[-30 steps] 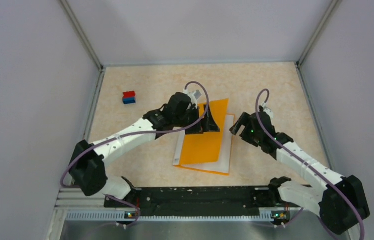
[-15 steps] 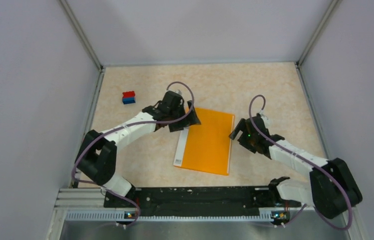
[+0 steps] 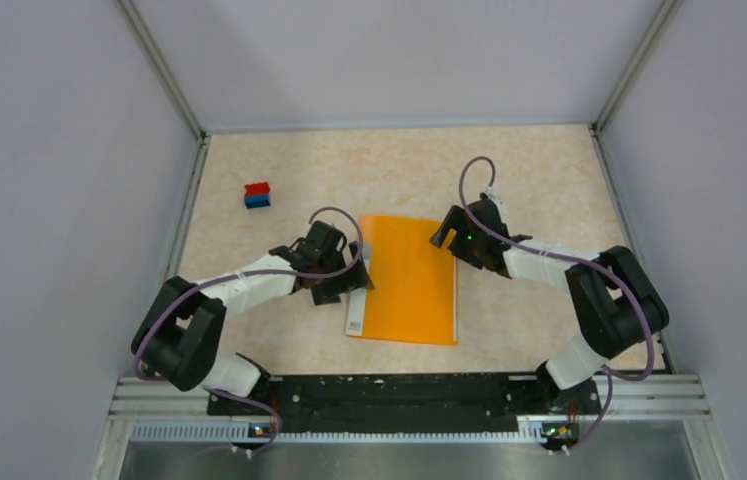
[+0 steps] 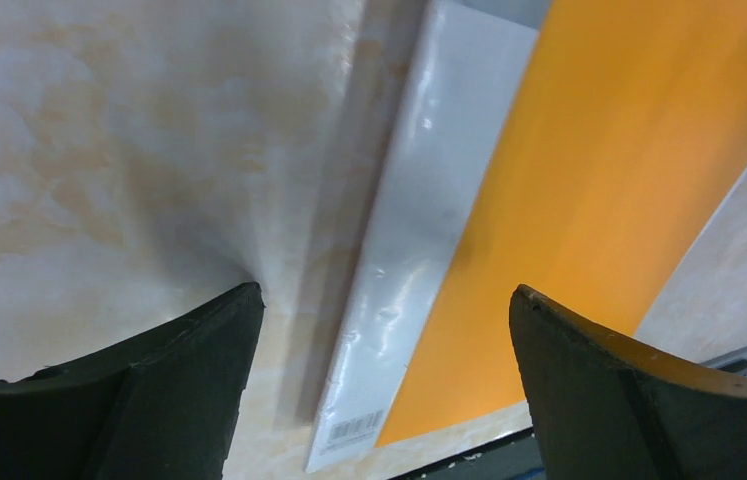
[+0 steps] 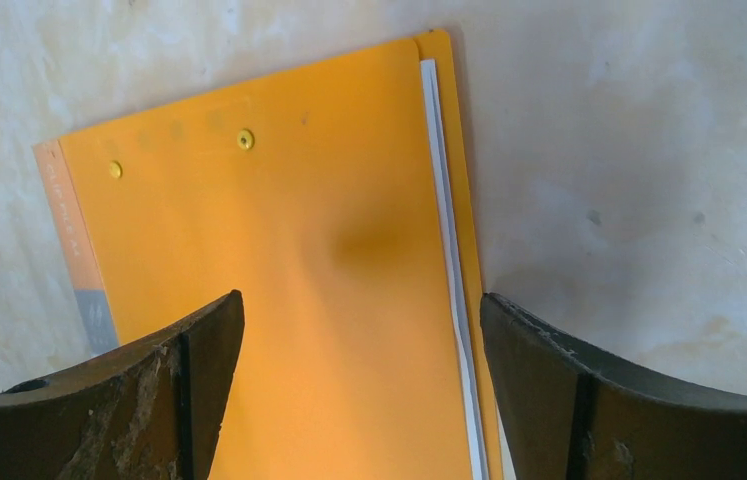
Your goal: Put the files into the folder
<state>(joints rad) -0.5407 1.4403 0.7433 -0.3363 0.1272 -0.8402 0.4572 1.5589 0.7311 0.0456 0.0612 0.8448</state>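
Flat bright-orange folder (image 3: 404, 280) closed over white paper sheets (image 5: 453, 300) (edge showing). Left gripper (image 4: 384, 300), right gripper (image 5: 361, 300): jaws wide, empty.

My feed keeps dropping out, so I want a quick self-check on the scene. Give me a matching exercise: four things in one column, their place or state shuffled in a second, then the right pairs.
Things
1. folder
2. files
3. red-and-blue block
4. left gripper

Place or state
A. open, above the white spine strip
B. alone at the far left of the table
C. closed, lying flat
D. only a thin white edge showing between the orange covers

Pairs: 1-C, 2-D, 3-B, 4-A
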